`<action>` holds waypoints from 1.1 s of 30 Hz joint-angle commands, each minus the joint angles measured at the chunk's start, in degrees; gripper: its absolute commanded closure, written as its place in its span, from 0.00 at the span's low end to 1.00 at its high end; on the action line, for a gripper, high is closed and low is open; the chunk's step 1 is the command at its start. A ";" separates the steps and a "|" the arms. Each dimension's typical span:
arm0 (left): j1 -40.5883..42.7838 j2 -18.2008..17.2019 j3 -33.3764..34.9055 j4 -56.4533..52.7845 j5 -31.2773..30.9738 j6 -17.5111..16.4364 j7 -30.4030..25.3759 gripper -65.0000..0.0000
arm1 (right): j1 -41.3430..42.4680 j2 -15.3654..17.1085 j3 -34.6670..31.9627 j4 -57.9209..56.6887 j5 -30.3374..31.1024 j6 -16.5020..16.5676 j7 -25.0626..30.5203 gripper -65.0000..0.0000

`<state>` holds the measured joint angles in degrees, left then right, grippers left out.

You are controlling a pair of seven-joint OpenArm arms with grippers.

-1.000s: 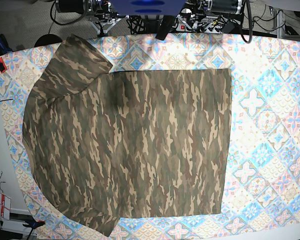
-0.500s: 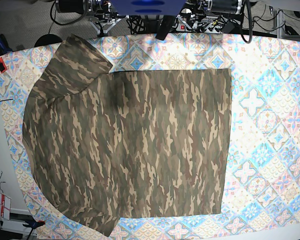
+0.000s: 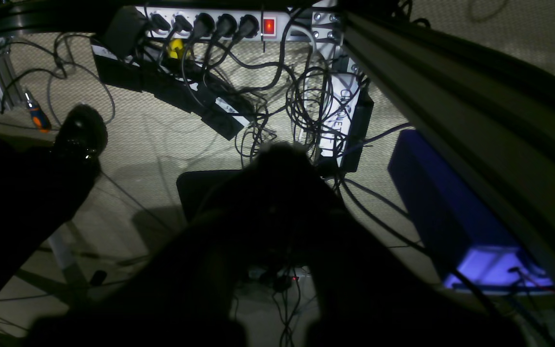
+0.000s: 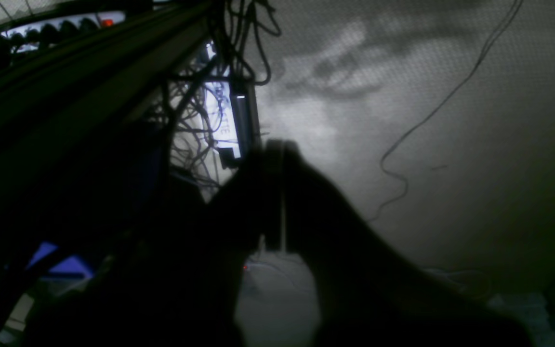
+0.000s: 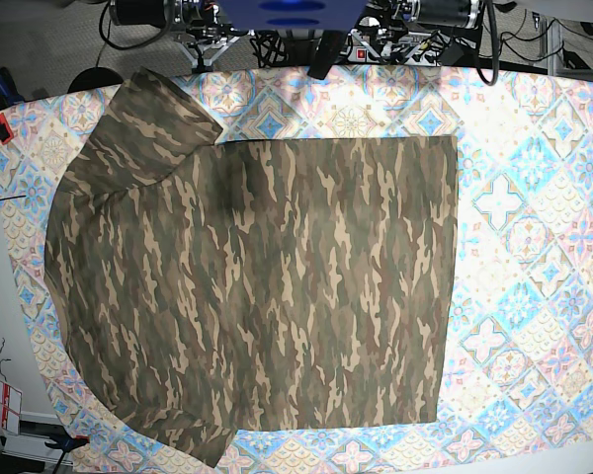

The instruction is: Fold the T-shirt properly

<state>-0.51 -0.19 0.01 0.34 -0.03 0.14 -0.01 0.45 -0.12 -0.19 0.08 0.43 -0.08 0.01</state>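
The camouflage T-shirt [image 5: 267, 286] lies spread flat on the patterned tablecloth [image 5: 534, 217] in the base view. Its collar end is toward the left, one sleeve reaches the top left and the other the bottom left. Its hem runs straight down the right side. No gripper is over the cloth. In the left wrist view my left gripper [image 3: 282, 156] is a dark silhouette with its fingers together, hanging over the floor behind the table. My right gripper [image 4: 273, 147] looks the same in the right wrist view, shut and holding nothing.
A power strip [image 3: 210, 21], tangled cables [image 3: 306, 106] and a blue box [image 3: 451, 217] lie on the floor below the left gripper. The arm bases and a blue mount [image 5: 296, 12] crowd the table's far edge. The tablecloth is bare to the right of the shirt.
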 commanded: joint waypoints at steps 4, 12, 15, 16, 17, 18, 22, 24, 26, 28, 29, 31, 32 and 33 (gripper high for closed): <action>-0.15 0.05 0.12 0.14 0.25 -0.01 0.05 1.00 | 0.04 0.08 -0.12 -0.08 -0.12 -0.06 0.03 1.00; -0.15 0.14 0.12 0.14 0.25 -0.01 0.05 1.00 | 0.04 0.08 -0.12 -0.08 -0.12 -0.06 -0.05 1.00; -0.06 -0.12 0.12 0.14 0.25 -0.01 0.05 1.00 | 0.04 0.08 -0.12 -0.08 -0.12 -0.06 0.12 1.00; 0.12 -0.12 0.12 0.14 0.25 -0.01 0.05 1.00 | 0.04 0.08 -0.12 -0.08 -0.12 -0.06 0.03 1.00; 0.29 -0.21 0.12 0.14 0.25 -0.01 0.05 1.00 | -0.05 0.16 -0.03 -0.08 -0.12 -0.06 0.03 1.00; 0.38 -0.21 0.12 0.14 0.25 -0.01 -0.03 1.00 | -0.23 0.16 0.14 -0.08 -0.12 -0.06 0.21 1.00; 2.14 -1.09 0.12 0.14 0.25 -0.01 -0.03 1.00 | -1.90 0.16 0.14 -0.08 -0.12 -0.06 0.12 1.00; 3.46 -1.44 0.12 0.14 -0.01 -0.10 -0.12 1.00 | -3.13 0.69 0.23 -0.08 0.06 -0.06 0.38 1.00; 4.43 -1.97 0.12 0.23 0.16 -0.10 -0.30 1.00 | -4.10 1.04 0.32 -0.08 0.06 -0.06 0.38 1.00; 5.74 -3.11 -0.05 0.23 -0.27 -0.19 -2.14 1.00 | -5.33 1.48 0.32 -0.08 0.06 -0.06 0.82 1.00; 6.54 -3.29 -0.05 0.23 -0.27 -0.19 -3.99 1.00 | -5.77 1.66 0.32 -0.08 0.15 -0.06 1.88 1.00; 8.38 -3.46 -0.05 0.23 0.16 -0.19 -8.56 1.00 | -6.82 1.75 0.41 -0.08 0.15 -0.06 4.60 1.00; 9.09 -3.99 0.12 0.06 0.25 -0.27 -10.85 1.00 | -7.35 1.75 0.41 -0.08 0.15 -0.14 5.92 1.00; 9.79 -4.43 0.21 -0.03 0.34 -0.27 -12.60 1.00 | -7.70 1.75 0.41 -0.08 0.15 -0.14 6.71 1.00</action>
<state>8.69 -4.34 0.03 0.54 0.01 -0.19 -12.84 -6.90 1.63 0.05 0.03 0.47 -0.30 6.74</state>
